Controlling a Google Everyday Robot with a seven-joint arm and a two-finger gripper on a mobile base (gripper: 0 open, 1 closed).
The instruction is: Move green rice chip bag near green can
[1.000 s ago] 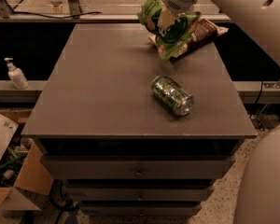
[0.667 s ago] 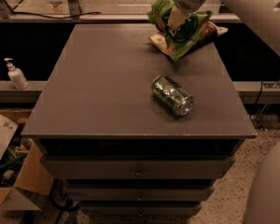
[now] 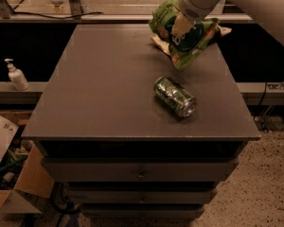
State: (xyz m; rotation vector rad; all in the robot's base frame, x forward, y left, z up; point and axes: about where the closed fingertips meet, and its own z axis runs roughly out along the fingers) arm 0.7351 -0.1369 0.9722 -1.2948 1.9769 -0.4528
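The hand (image 3: 179,30) grips the green rice chip bag (image 3: 196,39), its white lettering unreadable, over the tabletop (image 3: 104,84) beyond the toppled green can (image 3: 174,96).

End effector (image 3: 180,29) at upper right, tight on green rice chip bag (image 3: 197,39)
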